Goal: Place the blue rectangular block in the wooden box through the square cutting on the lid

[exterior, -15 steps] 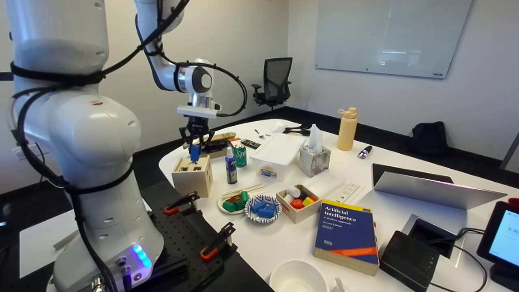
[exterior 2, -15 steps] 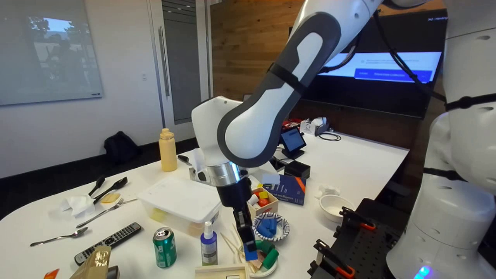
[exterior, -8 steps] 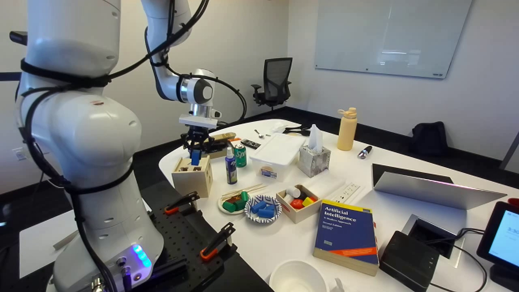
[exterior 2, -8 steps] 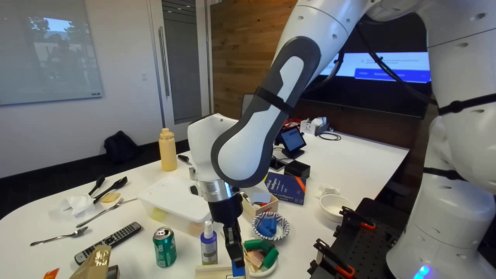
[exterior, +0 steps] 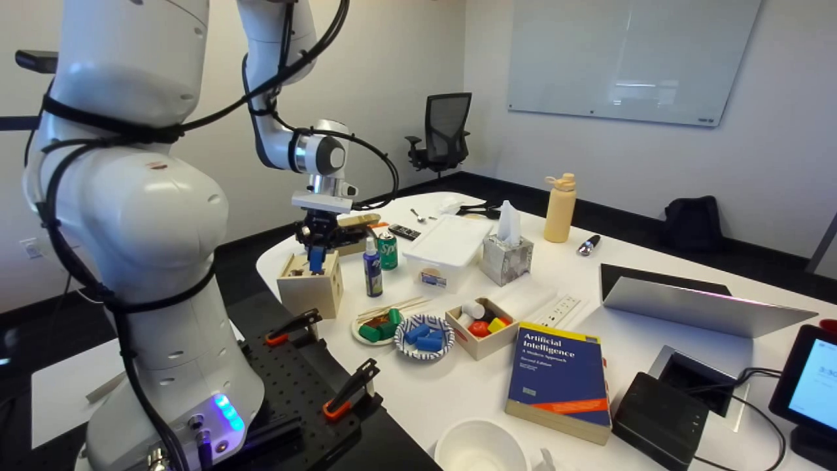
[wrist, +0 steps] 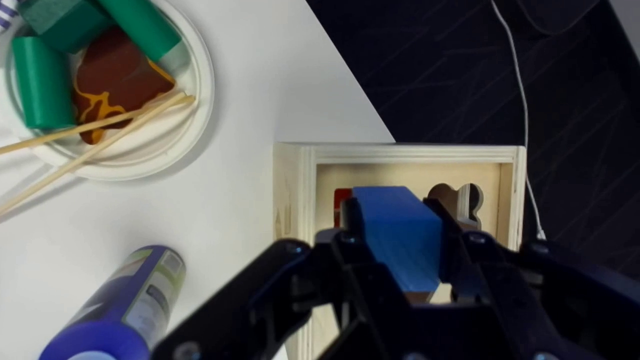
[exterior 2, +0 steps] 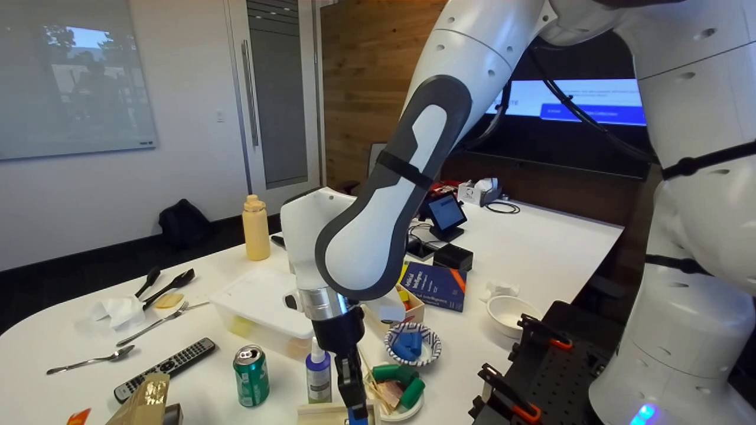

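Observation:
My gripper (wrist: 397, 215) is shut on the blue rectangular block (wrist: 402, 235), one finger on each side of it. In an exterior view the block (exterior: 316, 260) hangs upright over the top of the wooden box (exterior: 307, 296). In an exterior view the block (exterior 2: 357, 418) is just above the box's rim (exterior 2: 322, 407), at the bottom edge. In the wrist view the lid (wrist: 390, 174) lies recessed inside the rim. A straight-edged opening with red showing in it (wrist: 340, 200) is mostly hidden by the block. A lobed opening (wrist: 450, 200) is to the right. I cannot tell whether the block touches the lid.
A purple spray bottle (exterior: 373, 268) and a green can (exterior: 388, 251) stand beside the box. A plate with green blocks (wrist: 200, 125) and sticks lies near it. A patterned bowl with blue blocks (exterior: 424, 355) and an open wooden tray (exterior: 480, 347) are further off. A black clamp (exterior: 294, 326) is near the box.
My gripper has moved down with the blue block, from above the box to close over the lid. In an exterior view it has also shifted left. The box has not moved.

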`<action>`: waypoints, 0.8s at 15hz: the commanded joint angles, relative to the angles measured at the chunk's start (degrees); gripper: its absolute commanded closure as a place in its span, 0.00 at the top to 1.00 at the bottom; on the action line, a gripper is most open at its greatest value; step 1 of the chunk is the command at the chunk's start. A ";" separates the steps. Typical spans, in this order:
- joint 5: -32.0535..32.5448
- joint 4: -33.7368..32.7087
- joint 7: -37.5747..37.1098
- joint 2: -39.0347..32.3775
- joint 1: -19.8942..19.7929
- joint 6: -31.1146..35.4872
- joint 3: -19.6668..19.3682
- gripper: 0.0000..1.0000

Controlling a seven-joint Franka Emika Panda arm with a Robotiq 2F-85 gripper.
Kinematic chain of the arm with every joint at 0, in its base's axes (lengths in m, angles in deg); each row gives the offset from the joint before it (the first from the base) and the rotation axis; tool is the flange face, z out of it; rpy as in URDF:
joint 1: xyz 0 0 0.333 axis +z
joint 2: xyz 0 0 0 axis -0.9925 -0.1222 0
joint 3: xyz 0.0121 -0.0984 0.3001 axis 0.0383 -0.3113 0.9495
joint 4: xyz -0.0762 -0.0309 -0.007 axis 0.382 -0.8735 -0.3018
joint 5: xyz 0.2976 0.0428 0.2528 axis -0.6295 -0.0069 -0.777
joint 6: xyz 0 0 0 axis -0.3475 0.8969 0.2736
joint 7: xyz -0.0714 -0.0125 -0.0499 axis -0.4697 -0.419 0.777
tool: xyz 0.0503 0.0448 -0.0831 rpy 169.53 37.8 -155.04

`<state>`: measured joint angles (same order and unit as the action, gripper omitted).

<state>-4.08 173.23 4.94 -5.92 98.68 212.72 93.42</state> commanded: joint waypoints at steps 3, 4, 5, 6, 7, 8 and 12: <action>2.46 -1.61 -2.63 -2.58 1.15 2.00 -0.38 0.09; 2.61 -1.76 -2.68 -2.81 1.18 2.12 -0.39 0.09; 2.91 -1.94 -2.83 -3.09 1.28 2.30 -0.50 0.09; 3.13 -2.04 -2.93 -3.27 1.34 2.43 -0.55 0.09; 3.47 -2.11 -3.11 -3.42 1.42 2.51 -0.65 0.09; 3.91 -2.14 -3.53 -3.52 1.55 2.65 -0.77 0.09; 5.96 -2.02 -5.92 -3.74 2.55 4.04 -1.58 0.09</action>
<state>-0.22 171.63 2.34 -9.23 99.44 215.13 93.00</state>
